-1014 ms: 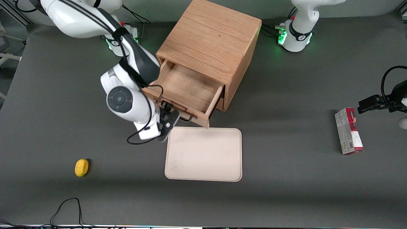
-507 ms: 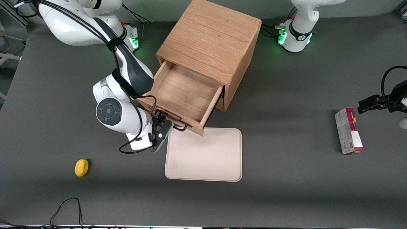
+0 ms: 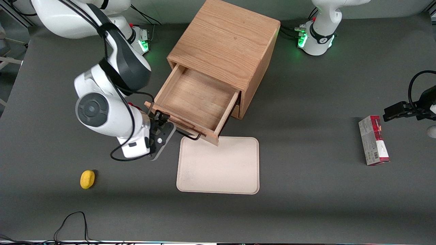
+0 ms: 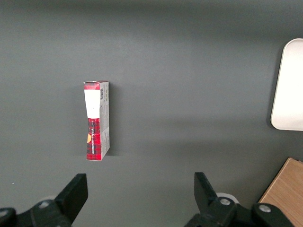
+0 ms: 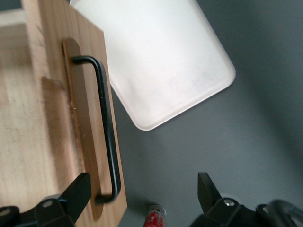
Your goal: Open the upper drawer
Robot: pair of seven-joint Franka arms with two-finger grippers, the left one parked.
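The upper drawer [image 3: 197,97] stands pulled well out of the oak cabinet [image 3: 224,37], and its light-oak box holds nothing. Its front panel [image 5: 47,142] carries the long black wire handle [image 3: 189,136] over an oblong groove. The handle also shows in the right wrist view [image 5: 108,127]. My right gripper [image 3: 160,118] is open and holds nothing. It sits beside the front panel's corner toward the working arm's end. In the right wrist view the gripper [image 5: 142,189] is spread wide, with the handle's end between the fingers but not touched.
A pale tray [image 3: 218,165] lies on the table right in front of the open drawer, partly under its front. A small yellow object [image 3: 87,179] lies nearer the front camera toward the working arm's end. A red box [image 3: 373,140] lies toward the parked arm's end.
The drawer slid farther out of the cabinet, then stopped. The gripper rose and moved sideways, toward the working arm's end.
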